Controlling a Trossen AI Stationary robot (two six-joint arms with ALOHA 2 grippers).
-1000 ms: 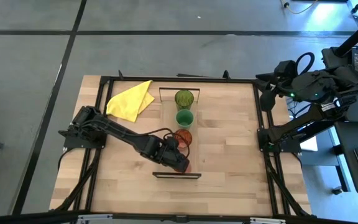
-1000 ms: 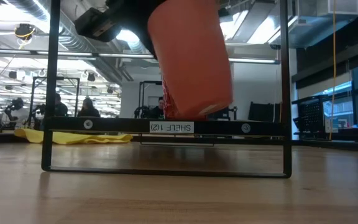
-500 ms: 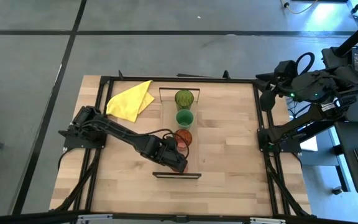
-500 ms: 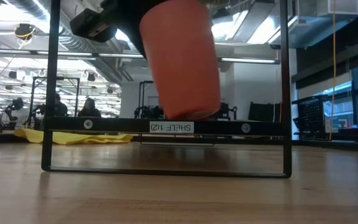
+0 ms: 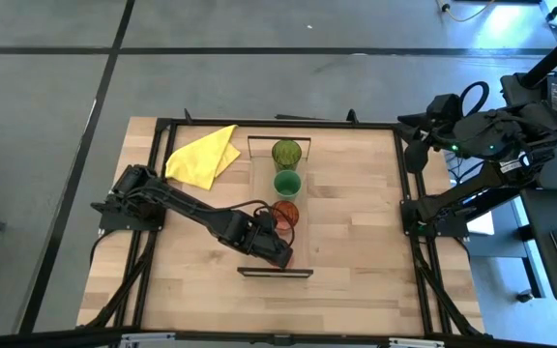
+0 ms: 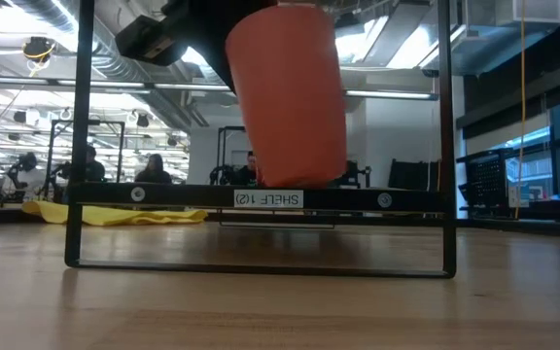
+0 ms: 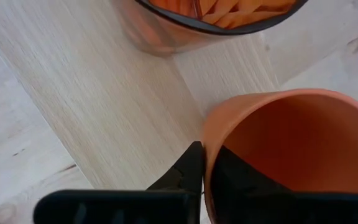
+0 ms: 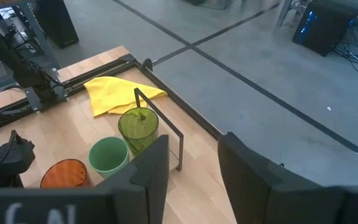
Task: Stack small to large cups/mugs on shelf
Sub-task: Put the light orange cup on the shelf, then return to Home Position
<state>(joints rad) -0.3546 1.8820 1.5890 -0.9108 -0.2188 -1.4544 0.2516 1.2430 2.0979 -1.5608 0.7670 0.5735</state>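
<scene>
The light-wood shelf plank runs from the far side to the near side at the table's middle. On it stand the olive-green cup, the bright green cup and the red-brown ribbed cup, in a row. My left gripper is over the shelf's near end, shut on the orange-red cup, which it hides in the high view. The ribbed cup stands just beyond the held cup. My right gripper is open and empty above the table's far right corner. My left gripper holds the orange-red cup by its rim, one finger outside the wall and one finger inside. The fingers come from above, slanting down. The cup hangs nearly upright, mouth up, its base at the plank's top; whether they touch, I cannot tell.
A yellow cloth lies at the table's far left. Thin dark brackets stand at the shelf's near end and far end. People show in the room beyond the table.
The orange-red cup has tipped from a slant to nearly upright, its base swinging a little toward the table's left. My left gripper has turned with it and stayed shut over the shelf's near end.
</scene>
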